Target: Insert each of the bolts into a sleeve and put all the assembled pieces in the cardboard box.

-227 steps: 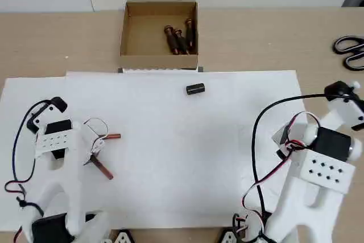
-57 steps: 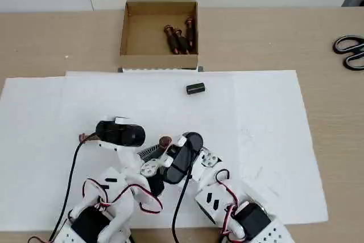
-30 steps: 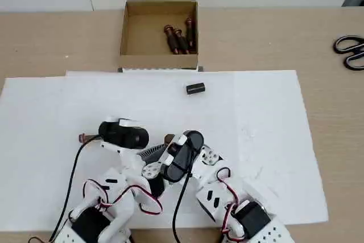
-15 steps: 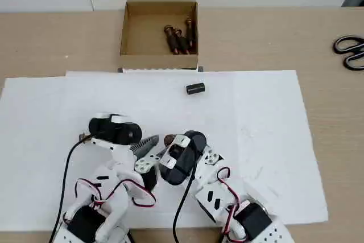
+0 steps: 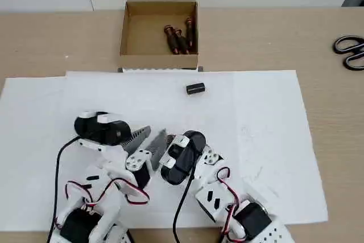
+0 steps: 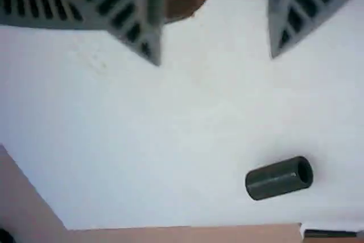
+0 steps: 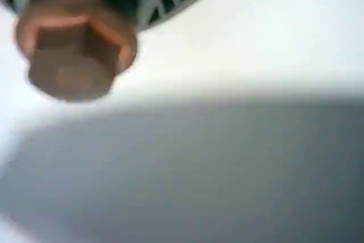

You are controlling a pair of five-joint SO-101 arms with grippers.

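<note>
Left tool (image 5: 148, 138) back; assemblies (image 5: 180, 38) in box (image 5: 159, 61)

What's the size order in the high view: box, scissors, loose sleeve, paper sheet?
1. paper sheet
2. box
3. scissors, cut off at the frame edge; ranked by the visible part
4. loose sleeve

High view down onto table (image 5: 57, 32) — wrist views close over white sheet (image 5: 256, 118) — loose sleeve (image 5: 195, 89) in high and left.

The bolt (image 7: 74, 49) is smooth coppery metal. The sleeve (image 6: 279, 178) is dull black. The box (image 5: 159, 61) is dull brown cardboard. The sheet (image 5: 256, 118) is smooth white paper.
</note>
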